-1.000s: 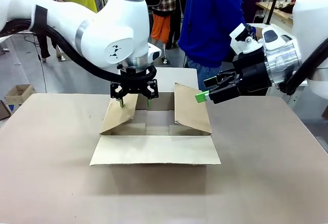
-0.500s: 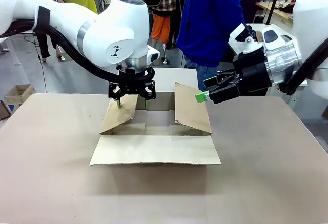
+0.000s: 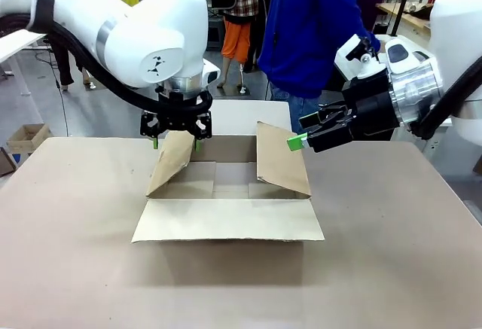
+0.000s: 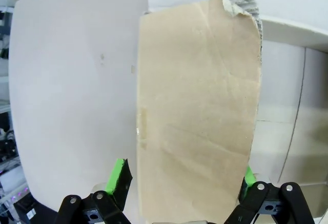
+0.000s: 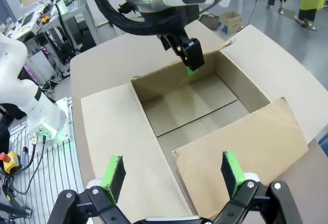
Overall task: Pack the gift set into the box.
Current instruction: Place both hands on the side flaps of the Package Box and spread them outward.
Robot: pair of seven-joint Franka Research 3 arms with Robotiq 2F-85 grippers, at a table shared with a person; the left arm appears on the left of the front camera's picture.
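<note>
One open box (image 3: 230,220) on table (image 3: 392,254)

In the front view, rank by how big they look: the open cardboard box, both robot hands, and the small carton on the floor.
1. Large brown corrugated cardboard box.
2. Black green-padded left hand and right hand: too alike to rank.
3. Small brown floor carton, though it sits farther away.

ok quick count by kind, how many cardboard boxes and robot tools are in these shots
large cardboard box, flaps open: 1
small carton on the floor: 1
robot tools, left tool and right tool: 2
total: 4
</note>
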